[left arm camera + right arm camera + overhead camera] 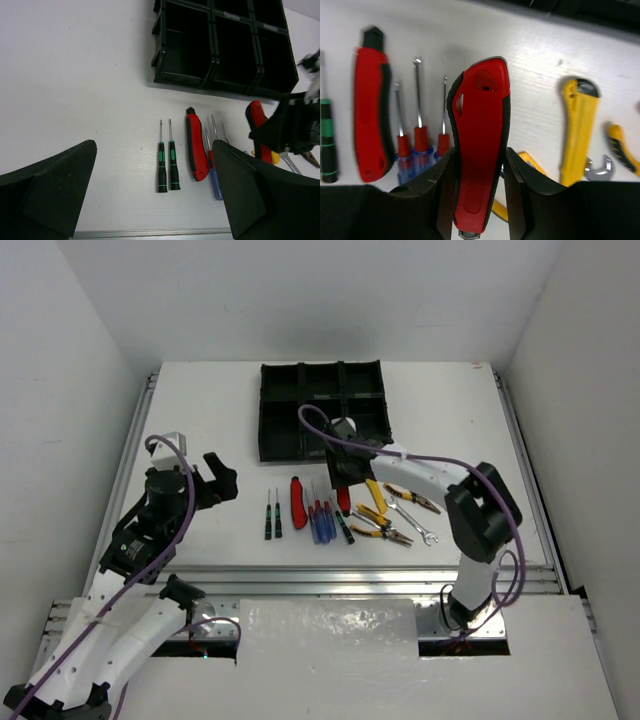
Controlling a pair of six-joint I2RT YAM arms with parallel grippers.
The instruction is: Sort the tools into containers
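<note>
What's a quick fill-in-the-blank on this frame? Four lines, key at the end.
1. The right gripper is shut on a ___-handled cutter.
2. The left gripper holds nothing; its jaws stand ___.
3. The black-green screwdrivers lying side by side number ___.
4. The tray is split into ___ compartments.

Missing words: red; open; two; six.

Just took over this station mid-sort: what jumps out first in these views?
The right gripper is clamped on a red cutter, just in front of the black tray at the back. The other tools lie in a row nearer the arms, and the left gripper hangs open, off to the left.
</note>
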